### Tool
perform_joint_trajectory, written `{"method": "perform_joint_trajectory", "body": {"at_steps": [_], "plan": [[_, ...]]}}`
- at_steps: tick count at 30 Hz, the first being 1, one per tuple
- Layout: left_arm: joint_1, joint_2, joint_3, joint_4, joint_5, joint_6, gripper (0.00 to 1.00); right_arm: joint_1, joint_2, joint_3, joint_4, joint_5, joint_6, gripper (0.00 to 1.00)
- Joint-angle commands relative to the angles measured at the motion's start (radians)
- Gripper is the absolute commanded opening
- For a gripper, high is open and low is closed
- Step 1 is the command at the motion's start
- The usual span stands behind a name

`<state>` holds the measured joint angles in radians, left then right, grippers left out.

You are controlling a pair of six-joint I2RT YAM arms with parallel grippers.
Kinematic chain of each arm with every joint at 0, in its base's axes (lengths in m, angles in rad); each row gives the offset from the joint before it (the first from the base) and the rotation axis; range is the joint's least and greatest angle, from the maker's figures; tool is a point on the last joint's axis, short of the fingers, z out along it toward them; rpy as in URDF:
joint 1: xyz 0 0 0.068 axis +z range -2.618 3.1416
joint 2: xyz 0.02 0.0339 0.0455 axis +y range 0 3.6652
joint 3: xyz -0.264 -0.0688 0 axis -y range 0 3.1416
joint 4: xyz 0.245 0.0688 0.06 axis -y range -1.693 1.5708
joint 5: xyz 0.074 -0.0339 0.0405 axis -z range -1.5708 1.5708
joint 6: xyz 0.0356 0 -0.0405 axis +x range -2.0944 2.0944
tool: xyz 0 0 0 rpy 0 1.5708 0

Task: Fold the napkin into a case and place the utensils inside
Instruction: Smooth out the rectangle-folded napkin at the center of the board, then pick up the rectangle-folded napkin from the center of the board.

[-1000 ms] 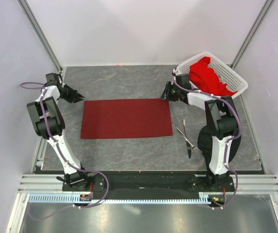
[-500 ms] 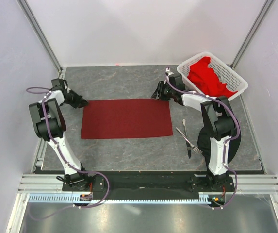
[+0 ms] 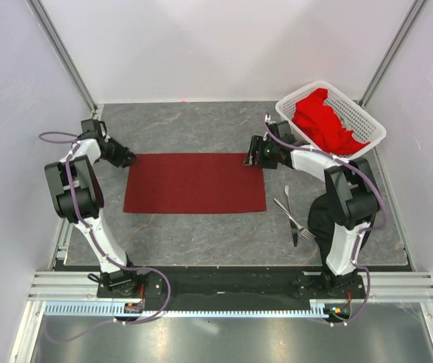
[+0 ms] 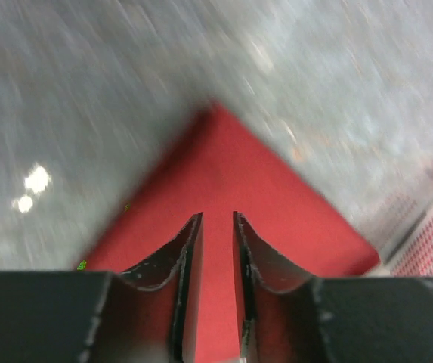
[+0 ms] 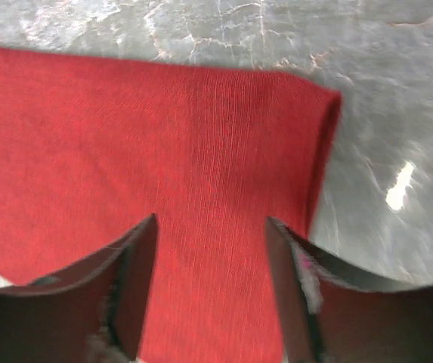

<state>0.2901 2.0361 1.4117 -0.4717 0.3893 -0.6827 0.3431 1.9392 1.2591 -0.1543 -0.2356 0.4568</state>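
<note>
Nearest us, the utensils (image 3: 292, 215) lie crossed on the table (image 3: 201, 231), near the right edge of the napkin (image 3: 193, 184), which lies flat mid-table. At its far corners the left pincer (image 3: 128, 160) stands a slit apart and the right pincer (image 3: 251, 158) wide apart. Uneven bites could skew the fold, and dragged cloth might nudge the utensils.

Plain white walls (image 3: 224, 45) close in a grey, marble-veined tabletop (image 3: 193, 234) on three sides, with slanting aluminium posts (image 3: 61, 53) marking the two far corners. Along the near edge a slotted metal rail (image 3: 224, 309) runs above a sheet of brushed steel (image 3: 224, 340). Even, diffuse light leaves only soft shadows on the stone pattern and throws small bright glints (image 5: 400, 185) off its glossy surface in the close wrist views.
</note>
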Motion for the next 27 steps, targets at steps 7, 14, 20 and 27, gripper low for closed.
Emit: {"method": "perform_joint_trajectory", "body": {"at_steps": [7,14,20,27], "plan": [[-0.277,-0.454,-0.215,0.027,-0.069,0.005,0.36,0.045,-0.171,-0.058,-0.295,0.272,-0.036,0.84],[-0.473,-0.640,-0.421,0.171,-0.081,-0.058,0.54,0.117,-0.140,-0.058,-0.312,0.401,-0.020,0.79],[-0.542,-0.695,-0.447,0.168,-0.096,-0.034,0.56,0.163,-0.072,-0.043,-0.292,0.424,-0.003,0.72],[-0.566,-0.694,-0.467,0.170,-0.093,-0.015,0.55,0.192,-0.039,-0.038,-0.258,0.452,0.016,0.67]]}}
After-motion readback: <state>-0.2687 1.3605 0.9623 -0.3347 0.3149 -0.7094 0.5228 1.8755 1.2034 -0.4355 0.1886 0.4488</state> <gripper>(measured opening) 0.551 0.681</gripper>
